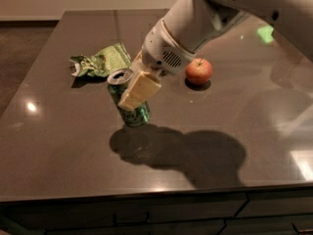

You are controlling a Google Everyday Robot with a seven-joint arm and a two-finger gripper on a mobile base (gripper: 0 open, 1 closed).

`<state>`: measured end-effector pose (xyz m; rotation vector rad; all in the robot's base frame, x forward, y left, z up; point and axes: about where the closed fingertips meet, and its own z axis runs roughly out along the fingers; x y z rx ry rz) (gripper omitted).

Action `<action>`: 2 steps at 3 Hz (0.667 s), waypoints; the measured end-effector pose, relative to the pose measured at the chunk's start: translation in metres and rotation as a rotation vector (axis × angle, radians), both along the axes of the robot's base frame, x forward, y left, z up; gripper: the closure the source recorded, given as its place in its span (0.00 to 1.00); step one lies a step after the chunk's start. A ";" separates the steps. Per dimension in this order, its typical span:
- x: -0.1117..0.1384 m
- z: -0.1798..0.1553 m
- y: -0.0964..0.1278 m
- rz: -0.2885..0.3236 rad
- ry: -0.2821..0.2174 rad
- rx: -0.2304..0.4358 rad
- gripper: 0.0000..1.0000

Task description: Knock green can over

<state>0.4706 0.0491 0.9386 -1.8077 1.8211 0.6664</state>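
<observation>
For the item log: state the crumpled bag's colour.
The bag is light green, in the camera view; the gripper is against the green can.

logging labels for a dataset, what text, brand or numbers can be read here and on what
Nothing can be read as words or numbers.
green can: pale markings on its side, too blurred to read.
snack bag: pale and dark print, too blurred to read.
apple: no label visible.
gripper, lying across the front of the tilted can: no lettering visible.

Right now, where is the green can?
Camera view: the green can tilts left of centre over the table, between the snack bag and the apple, the gripper against its front.
</observation>
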 end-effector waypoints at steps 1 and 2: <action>0.013 0.005 -0.017 0.005 -0.013 -0.076 1.00; 0.010 0.007 -0.021 0.009 -0.068 -0.192 1.00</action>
